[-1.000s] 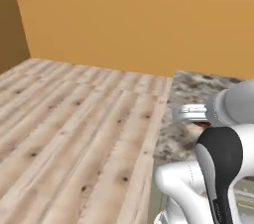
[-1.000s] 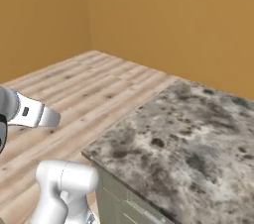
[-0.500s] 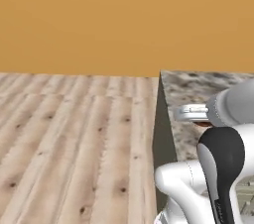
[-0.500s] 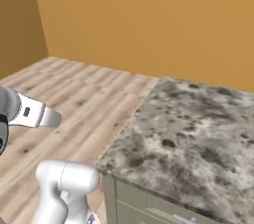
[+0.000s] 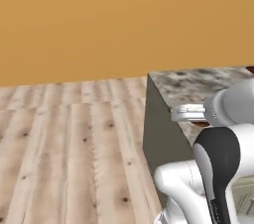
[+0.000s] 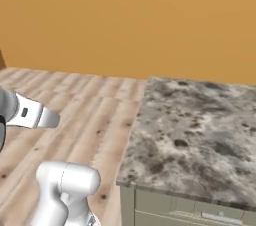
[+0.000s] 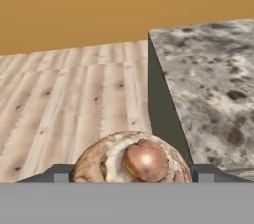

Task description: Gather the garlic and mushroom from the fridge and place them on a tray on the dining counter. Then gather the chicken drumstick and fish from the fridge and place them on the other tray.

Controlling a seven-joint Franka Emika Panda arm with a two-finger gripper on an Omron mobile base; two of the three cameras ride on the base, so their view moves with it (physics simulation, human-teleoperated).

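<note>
A brown-capped mushroom (image 7: 134, 161) sits between my fingertips in the hand view, and my gripper (image 7: 131, 174) is shut on it. The hand (image 5: 187, 113) is held out level just off the near end of the dining counter (image 5: 198, 83), whose top is mottled grey-brown marble (image 6: 200, 135). In the hand view the counter (image 7: 213, 69) lies ahead to the right, its dark end face dropping to the floor. A reddish-brown sliver (image 5: 250, 70) shows at the right edge of the left base view; I cannot tell what it is. The fridge, garlic, chicken drumstick and fish are out of view.
Light wooden plank floor (image 5: 69, 148) spreads left of the counter, up to a plain orange wall (image 6: 130, 15). An olive-beige drawer front (image 6: 200, 212) with a handle shows under the counter top.
The whole picture has shifted as the base moved: the counter now lies closer and more central. The arm keeps its pose with the mushroom still gripped.
</note>
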